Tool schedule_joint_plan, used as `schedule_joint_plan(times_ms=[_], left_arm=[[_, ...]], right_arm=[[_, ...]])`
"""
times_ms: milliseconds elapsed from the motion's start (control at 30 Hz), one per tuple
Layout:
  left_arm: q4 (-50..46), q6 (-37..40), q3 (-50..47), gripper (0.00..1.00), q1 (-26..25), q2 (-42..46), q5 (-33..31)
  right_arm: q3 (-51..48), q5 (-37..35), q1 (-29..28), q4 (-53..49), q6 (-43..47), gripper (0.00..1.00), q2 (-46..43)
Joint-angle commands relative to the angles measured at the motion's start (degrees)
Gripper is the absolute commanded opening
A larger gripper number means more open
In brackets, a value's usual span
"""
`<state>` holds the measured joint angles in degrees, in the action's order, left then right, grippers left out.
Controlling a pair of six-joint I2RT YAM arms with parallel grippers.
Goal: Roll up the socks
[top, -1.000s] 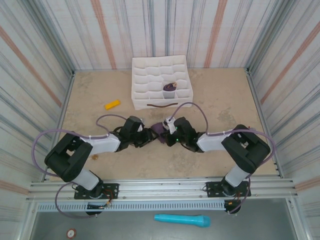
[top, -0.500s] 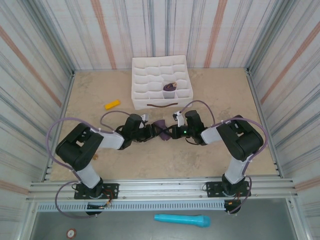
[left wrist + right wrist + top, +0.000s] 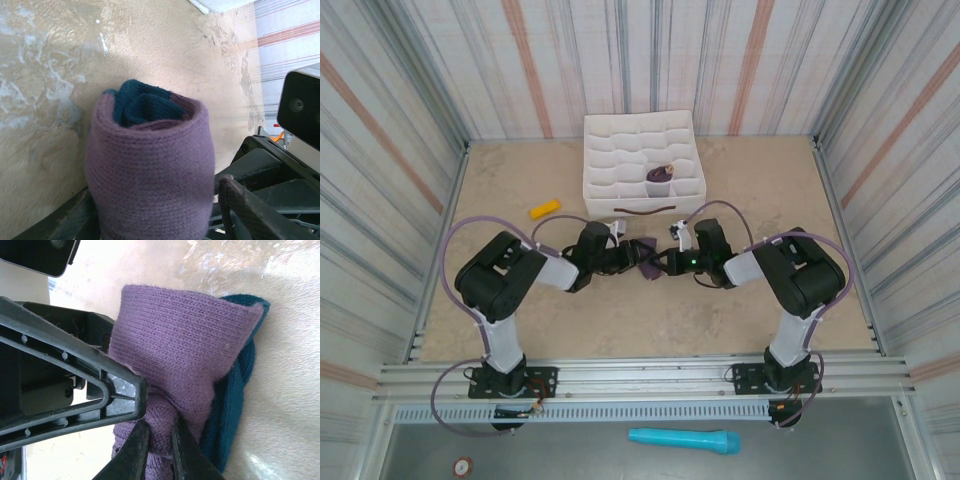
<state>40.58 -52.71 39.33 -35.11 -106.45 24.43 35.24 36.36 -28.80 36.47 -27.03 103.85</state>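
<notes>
at the middle of the worktop [image 3: 760,200] the two arms meet tip to tip, just in front of the white divided box [image 3: 591,170]. between them is the rolled sock [image 3: 645,256], a short purple roll with the dark teal part wound inside, which shows at its open end. the left claw [image 3: 626,257] has this roll between its two fingers, one on each side. how hard it presses, if at all, we cannot tell. the right claw [image 3: 159,435] is on the opposite side. its fingers [image 3: 137,452] are nearly together and pinch a fold of the purple outer layer. in the right wrist view one finger of the left claw lies along the roll, touching it, just beside this pinch. the roll is close to the surface, but we cannot tell whether it touches it. the second sock [image 3: 660,179] is rolled as well and stands in one compartment of the box, near the front edge and right of the middle. a small yellow-orange object [image 3: 544,209] lies left of the box, well apart from the claws.
</notes>
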Motion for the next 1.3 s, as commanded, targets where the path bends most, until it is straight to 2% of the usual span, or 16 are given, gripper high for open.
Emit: schedule_joint_plan(times_ms=[0, 167, 367, 433, 533, 667, 833, 1033, 1267], left_arm=[[-3.69, 0.43, -0.13, 0.58, -0.21, -4.13, 0.43], [-3.78, 0.76, 0.61, 0.46, -0.29, -5.69, 0.81], [-5.76, 1.9, 1.53, 0.2, -0.39, -5.28, -0.17], [-6.79, 2.37, 1.58, 0.12, -0.4, -4.46, -0.68], [-8.75, 4.08, 2.09, 0.04, -0.44, -2.58, -0.57], [-13.28, 8.42, 3.17, 0.0, -0.56, 1.16, -0.56], [-18.92, 14.68, 4.68, 0.0, -0.55, 5.96, 0.0], [-23.67, 22.13, 6.51, 0.0, 0.03, 12.46, 0.78], [-28.28, 34.08, 9.58, 0.0, 1.05, 19.43, 2.91]], right_arm=[[-2.69, -3.29, 0.0, -12.87, -1.31, 0.0, 4.21], [-2.26, -3.15, 0.05, -12.91, -1.33, 0.0, 4.16], [-1.61, -3.53, 0.09, -14.93, -1.12, 0.0, 1.66], [-1.58, -4.03, 0.18, -16.16, -1.17, 0.05, -0.11], [-1.51, -4.37, 0.49, -18.6, -1.09, 0.17, -3.99], [-0.99, -5.45, 1.04, -23.62, -0.16, 0.34, -10.47], [0.06, -6.56, 2.14, -30.07, 0.72, 0.46, -17.35], [2.42, -9.01, 3.11, -37.64, 1.6, 0.5, -22.46], [3.1, -10.25, 3.57, -40.65, 1.55, 0.51, -25.17]])
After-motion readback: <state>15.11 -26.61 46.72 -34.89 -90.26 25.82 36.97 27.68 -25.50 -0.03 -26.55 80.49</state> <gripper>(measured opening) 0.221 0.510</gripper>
